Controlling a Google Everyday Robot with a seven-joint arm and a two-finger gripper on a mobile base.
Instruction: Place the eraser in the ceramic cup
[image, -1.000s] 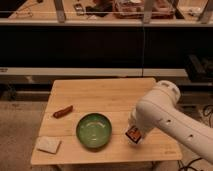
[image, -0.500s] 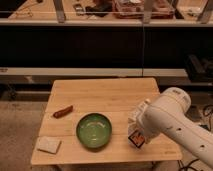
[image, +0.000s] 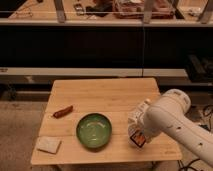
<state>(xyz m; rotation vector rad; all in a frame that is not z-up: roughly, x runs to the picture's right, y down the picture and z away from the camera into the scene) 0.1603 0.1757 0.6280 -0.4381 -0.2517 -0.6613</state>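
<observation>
My white arm (image: 172, 122) reaches in from the right over the right part of the wooden table (image: 100, 92). At its lower end, my gripper (image: 136, 136) is well above the table near the front right edge. It is shut on the eraser (image: 139, 138), a small reddish-brown block with a dark side that shows just under the gripper. The ceramic cup is out of view or hidden behind the arm.
A green bowl (image: 94, 130) stands at the front middle, left of the gripper. A curved reddish sausage-like thing (image: 63, 111) lies at the left, and a pale square sponge (image: 49, 144) sits at the front left corner. Dark shelving runs behind the table.
The arm has swung a little to the right and toward the front edge. The eraser has moved with the gripper. The bowl, sausage and sponge have stayed put.
</observation>
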